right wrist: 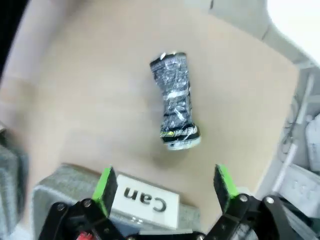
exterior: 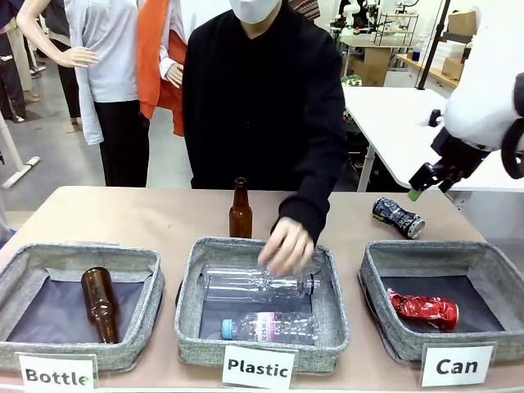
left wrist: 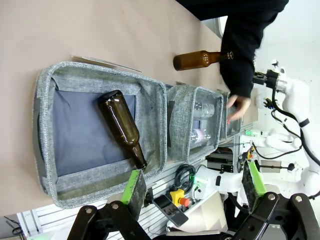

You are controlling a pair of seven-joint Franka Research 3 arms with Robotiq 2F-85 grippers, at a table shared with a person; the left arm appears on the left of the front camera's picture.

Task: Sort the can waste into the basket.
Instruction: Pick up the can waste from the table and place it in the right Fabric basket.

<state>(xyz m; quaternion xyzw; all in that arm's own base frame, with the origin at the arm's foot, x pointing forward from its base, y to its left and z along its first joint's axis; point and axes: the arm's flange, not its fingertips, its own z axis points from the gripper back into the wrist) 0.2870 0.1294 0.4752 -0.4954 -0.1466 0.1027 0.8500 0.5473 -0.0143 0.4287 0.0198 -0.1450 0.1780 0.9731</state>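
A crushed dark can (exterior: 398,217) lies on the table behind the basket carded "Can" (exterior: 490,264); in the right wrist view the dark can (right wrist: 175,102) lies below and ahead of my open right gripper (right wrist: 166,186). A crushed red can (exterior: 423,309) rests inside that basket. My right gripper (exterior: 426,184) hangs in the air above and right of the dark can, fingers apart, empty. My left gripper (left wrist: 192,184) is open off to the side of the "Bottle" bin (left wrist: 47,90), holding nothing.
A person's hand (exterior: 286,246) reaches into the middle "Plastic" bin (exterior: 191,286), which holds two clear plastic bottles. A brown bottle (exterior: 240,210) stands behind it, another brown bottle (exterior: 100,302) lies in the "Bottle" bin (exterior: 16,278). A second white table stands at the far right.
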